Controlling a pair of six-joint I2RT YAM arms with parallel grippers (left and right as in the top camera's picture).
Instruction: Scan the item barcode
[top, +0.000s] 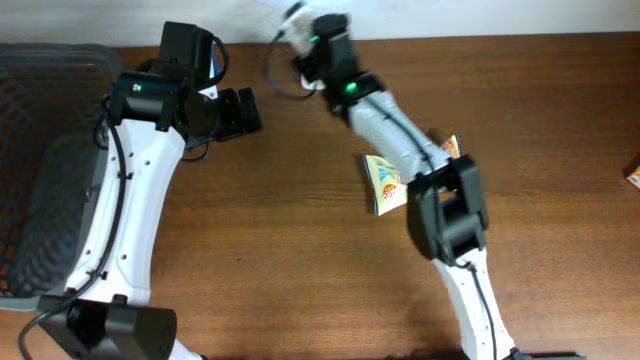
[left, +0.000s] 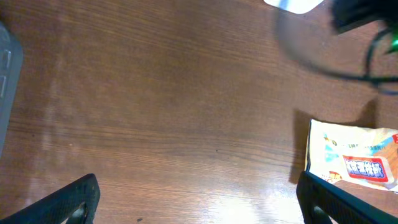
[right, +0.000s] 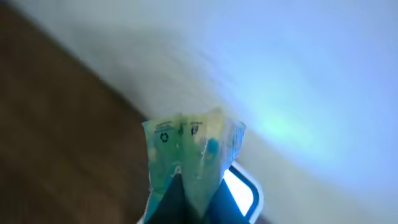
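Note:
My right gripper (right: 193, 208) is shut on a small green packet (right: 189, 149), pinched at its lower edge and standing up between the dark fingers. Just behind it is a bright white panel with rounded corners (right: 244, 190). In the overhead view the right gripper (top: 300, 38) reaches to the far edge of the table, and the held item is a pale blur there. My left gripper (top: 245, 110) hangs open over bare wood with nothing between its fingers (left: 74, 199). A yellow and white snack packet (left: 354, 158) lies flat on the table beside the left gripper's right finger.
A dark mesh basket (top: 40, 170) stands at the table's left end. The snack packet (top: 385, 182) lies mid-table beside the right arm, with its other end showing past that arm. A small orange item (top: 633, 177) sits at the right edge.

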